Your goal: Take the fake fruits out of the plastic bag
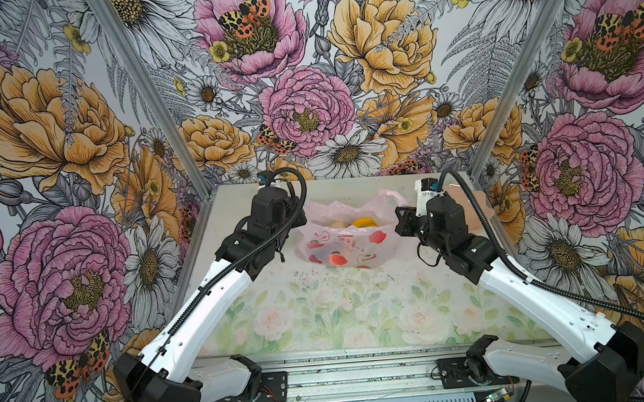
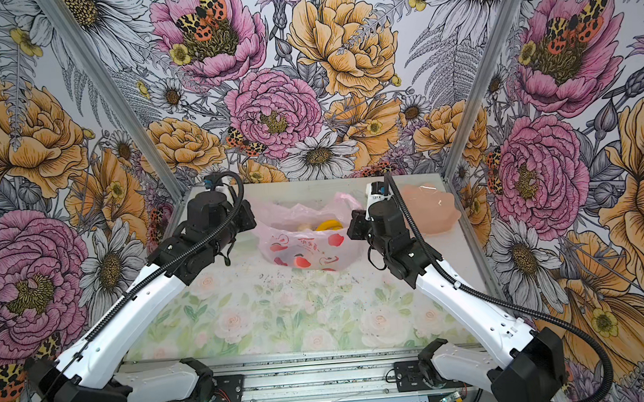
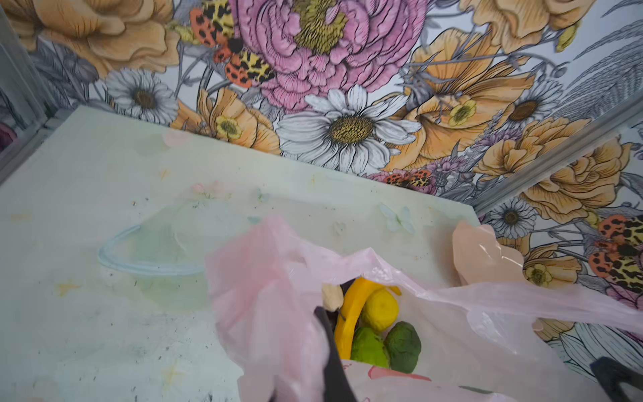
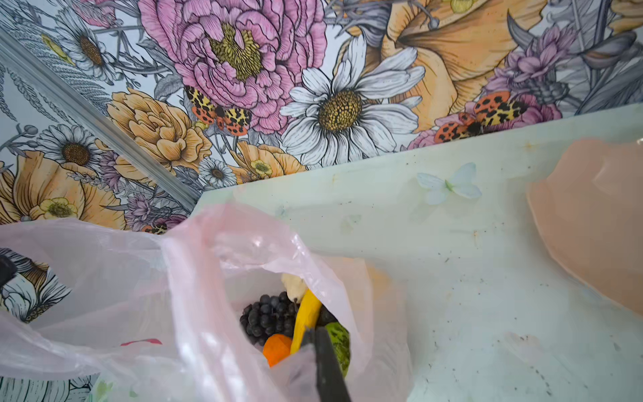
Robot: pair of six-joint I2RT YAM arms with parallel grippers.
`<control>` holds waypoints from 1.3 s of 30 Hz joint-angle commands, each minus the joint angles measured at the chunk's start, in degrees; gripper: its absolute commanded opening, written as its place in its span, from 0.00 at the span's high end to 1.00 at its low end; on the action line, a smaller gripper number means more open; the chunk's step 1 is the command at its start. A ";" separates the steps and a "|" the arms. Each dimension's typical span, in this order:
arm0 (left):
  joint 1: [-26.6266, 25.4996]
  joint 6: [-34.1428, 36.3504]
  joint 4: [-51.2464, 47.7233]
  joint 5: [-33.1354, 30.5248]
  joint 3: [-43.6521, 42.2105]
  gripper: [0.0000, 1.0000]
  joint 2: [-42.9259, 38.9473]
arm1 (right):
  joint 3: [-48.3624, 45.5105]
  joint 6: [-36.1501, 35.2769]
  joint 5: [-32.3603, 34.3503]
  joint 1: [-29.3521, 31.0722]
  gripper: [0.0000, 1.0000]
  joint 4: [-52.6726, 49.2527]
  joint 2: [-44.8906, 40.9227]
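Left claw (image 3: 327, 334) state: closed, pinching plastic bag (image 1: 346, 243) rim. Right claw (image 4: 322, 344) state: closed on opposite rim. Inside: fake fruits (image 3: 375, 327). Location: counter (image 1: 320, 307), near peach bowl (image 2: 427, 206).

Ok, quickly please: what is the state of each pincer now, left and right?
Left pincer: closed, pinching the rim of the plastic bag.
Right pincer: closed, pinching the opposite rim of the plastic bag.
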 commanded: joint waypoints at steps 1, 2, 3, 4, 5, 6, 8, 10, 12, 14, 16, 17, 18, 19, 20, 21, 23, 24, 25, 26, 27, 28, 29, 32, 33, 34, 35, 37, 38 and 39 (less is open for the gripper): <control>6.11 -7.55 7.93 9.44 -11.95 1.00 -2.59 | -8.39 4.60 -2.29 -0.29 1.00 10.76 -0.40; 8.74 -8.52 9.88 11.26 -15.95 1.00 -3.17 | -11.48 5.81 -3.38 -0.74 1.00 15.29 0.20; 11.25 -9.53 12.09 12.96 -19.33 1.00 -3.07 | -14.34 7.65 -4.46 -1.39 1.00 18.87 1.42; 13.38 -10.45 13.78 14.71 -21.81 1.00 -2.30 | -15.96 9.07 -5.51 -1.87 1.00 22.21 2.88; 15.68 -11.49 14.87 16.76 -23.51 1.00 -1.01 | -16.86 10.17 -6.11 -2.13 1.00 24.19 4.80; 17.25 -12.13 15.54 19.01 -24.53 1.00 0.46 | -16.93 10.79 -6.01 -2.10 1.00 24.67 6.49; 17.70 -11.91 15.62 21.02 -24.69 1.00 2.07 | -17.06 12.18 -5.86 -2.05 1.00 24.96 8.27; 15.91 -10.49 13.53 19.08 -23.76 1.00 1.74 | -17.48 12.34 -5.36 -1.35 1.00 25.82 7.91; 13.67 -9.05 9.37 14.74 -22.06 0.90 0.41 | -16.95 10.97 -3.35 -0.03 1.00 24.36 6.59; 12.32 -8.55 4.95 11.08 -20.66 0.75 -1.17 | -16.56 9.78 -2.56 0.99 1.00 23.35 5.59; 10.28 -8.37 0.59 7.06 -19.24 0.58 -3.31 | -16.46 9.01 -2.57 1.56 1.00 23.06 4.77; 8.64 -8.25 -1.69 4.16 -18.42 0.49 -4.69 | -16.42 8.61 -2.46 1.87 1.00 22.89 4.49; 6.61 -8.22 -3.98 0.17 -17.60 0.40 -6.12 | -16.36 8.36 -2.28 2.11 1.00 22.65 4.23; 4.96 -8.31 -5.99 -2.50 -16.91 0.33 -7.29 | -16.29 8.14 -2.13 2.33 1.00 22.47 4.11; 2.99 -8.79 -8.03 -5.78 -16.21 0.26 -8.55 | -16.29 7.94 -1.91 2.51 1.00 22.37 3.94; 1.53 -9.50 -10.25 -8.38 -15.67 0.23 -9.94 | -16.17 7.73 -1.75 2.61 1.00 22.26 3.89; -1.01 -11.50 -12.70 -12.81 -15.88 0.19 -13.68 | -15.82 7.42 -1.42 2.67 1.00 21.67 3.78; -2.29 -12.03 -12.77 -14.76 -16.78 0.16 -16.69 | -15.53 7.09 -1.23 2.68 1.00 21.25 3.85; -3.18 -12.79 -13.38 -16.38 -17.21 0.14 -19.04 | -15.22 6.78 -1.21 2.69 1.00 20.96 3.78; -3.89 -13.53 -14.65 -18.18 -17.15 0.14 -21.46 | -14.94 6.49 -1.21 2.70 1.00 20.74 3.67; -4.87 -14.01 -16.05 -20.20 -16.59 0.14 -23.33 | -14.76 6.24 -1.27 2.72 1.00 20.52 3.44; -6.23 -14.43 -17.27 -22.57 -15.78 0.14 -24.59 | -14.65 6.05 -1.28 2.76 1.00 20.53 3.26; -8.26 -15.35 -18.92 -26.16 -14.52 0.15 -25.61 | -14.62 5.97 -1.26 2.78 1.00 20.55 2.99; -16.15 -14.21 -18.37 -33.88 -10.73 0.15 -26.66 | -14.41 5.69 -1.03 2.87 1.00 20.38 2.62; -17.87 -11.05 -16.98 -33.52 -8.77 0.15 -25.22 | -14.19 5.58 -1.10 2.87 1.00 20.14 2.56; -18.69 -8.76 -16.75 -32.14 -6.20 0.15 -23.24 | -14.01 5.50 -1.20 2.94 1.00 19.95 2.53; -19.36 -6.65 -16.75 -29.80 -3.31 0.15 -20.54 | -13.94 5.38 -1.38 2.96 1.00 19.85 2.40; -19.80 -3.68 -16.74 -23.84 1.41 0.15 -14.69 | -13.93 5.40 -1.43 3.05 1.00 19.85 2.17; -19.85 -2.36 -16.94 -20.76 3.49 0.14 -11.45 | -13.92 5.33 -1.46 3.05 1.00 19.83 1.98; -19.83 -1.34 -17.35 -18.09 5.30 0.14 -7.68 | -13.88 5.40 -1.55 3.14 1.00 19.78 1.83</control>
